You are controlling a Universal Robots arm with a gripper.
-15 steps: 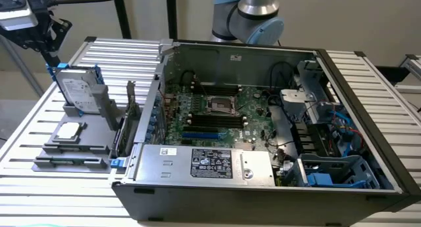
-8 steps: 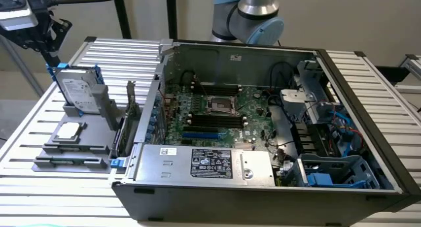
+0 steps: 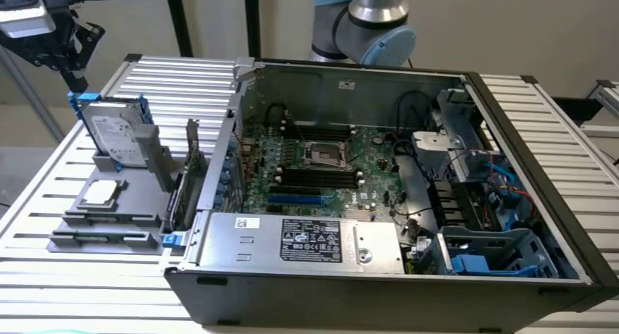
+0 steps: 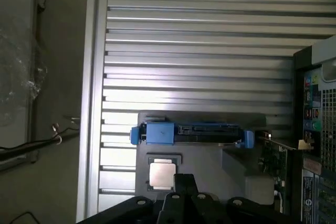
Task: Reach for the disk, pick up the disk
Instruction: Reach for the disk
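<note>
Fingers [image 4: 184, 184] pressed together near the upright disk [image 3: 109, 131] could knock it from its grey stand [image 3: 145, 207] rather than straddle it.

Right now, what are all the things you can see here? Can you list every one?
disk: one, silver-grey with blue rails, standing upright in the grey holder
processor chip: one, silver, lying flat on the holder, in front of the disk
grey holder: one, grey, on the table at the exterior view's left
circuit card: one, dark, on edge between holder and case
computer case: one, black, open, on the table
motherboard: one, green, inside the case
power supply: one, silver, in the case's near side
drive cage: one, blue, in the case at the exterior view's right
table: one, silver, slatted
robot arm: one, grey and blue, behind the case
gripper: one, black, shut, above the disk, holding nothing
</note>
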